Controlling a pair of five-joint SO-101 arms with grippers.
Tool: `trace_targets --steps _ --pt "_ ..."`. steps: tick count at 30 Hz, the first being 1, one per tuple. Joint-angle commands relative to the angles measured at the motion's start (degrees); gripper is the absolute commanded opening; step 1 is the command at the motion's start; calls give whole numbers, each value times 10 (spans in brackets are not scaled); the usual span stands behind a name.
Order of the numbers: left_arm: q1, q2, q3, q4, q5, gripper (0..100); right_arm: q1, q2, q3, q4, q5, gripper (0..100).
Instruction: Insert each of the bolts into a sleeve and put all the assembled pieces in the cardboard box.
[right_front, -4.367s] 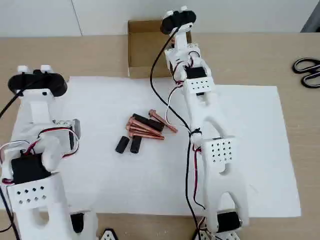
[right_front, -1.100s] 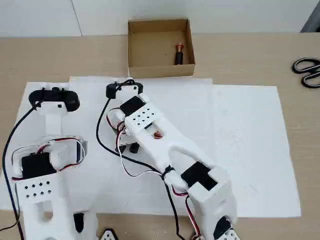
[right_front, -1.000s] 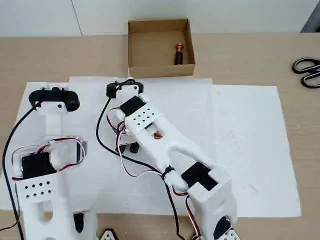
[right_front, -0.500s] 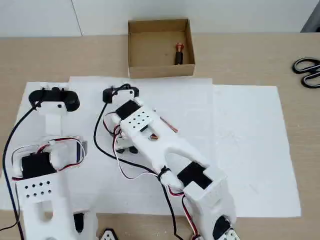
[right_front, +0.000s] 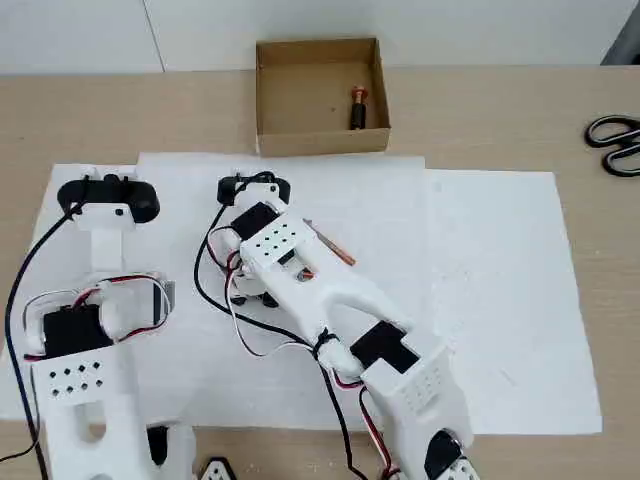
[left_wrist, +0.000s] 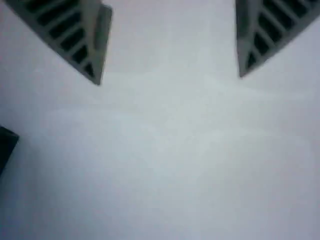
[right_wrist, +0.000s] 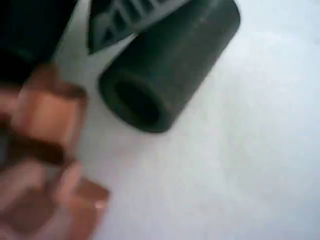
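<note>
With one piece (right_front: 357, 108) laid in the cardboard box (right_front: 305, 95), the right claw (right_wrist: 102, 30), its grip not discernible, is brought to another sleeve (right_wrist: 165, 65). The left claw (left_wrist: 167, 75) is held wide, empty.

- The left gripper (left_wrist: 169, 72) is hanging over a white paper sheet (left_wrist: 165, 165), its ribbed grey fingers (left_wrist: 75, 35) wide apart.
- A dark object (left_wrist: 6, 146) is showing at the edge.

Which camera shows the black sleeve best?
Right wrist view: the sleeve lies close up, open end showing. In the high view the arm hides most of it; the left wrist view has an unidentifiable dark corner.
</note>
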Motion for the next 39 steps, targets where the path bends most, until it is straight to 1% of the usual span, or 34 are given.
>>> trace_targets --steps 1,4,6,10,14,20,24,28,31,33,34,36,39 --pt "2 -11 -2 -2 -3 170 -4 -1 -3 -6 1 84" --pt "2 -11 -2 -2 -3 170 -3 -1 -3 -5 46 39" --pt "2 -11 -2 -2 -3 170 -3 -1 -3 -1 61 18" --pt "2 -11 -2 -2 -4 170 -3 -4 -3 7 61 4" --pt "2 -11 -2 -2 -4 170 -5 -29 -17 60 61 4" --pt "2 -11 -4 -1 -4 170 -1 -116 -58 156 62 4" --pt "2 -11 -5 -1 -3 170 16 -195 -65 168 62 4" --pt "3 -8 -7 -2 -1 170 73 -272 -67 166 62 4" --pt "3 -7 -7 -13 2 170 143 -296 -67 161 62 4" --pt "3 -6 -12 -19 20 170 193 -299 -67 158 65 4" --pt "4 -6 -19 -22 29 170 217 -300 -67 158 79 4" --pt "15 -6 -39 -25 45 170 249 -300 -67 157 135 4" --pt "61 -5 -67 -25 71 170 275 -300 -67 158 233 4"
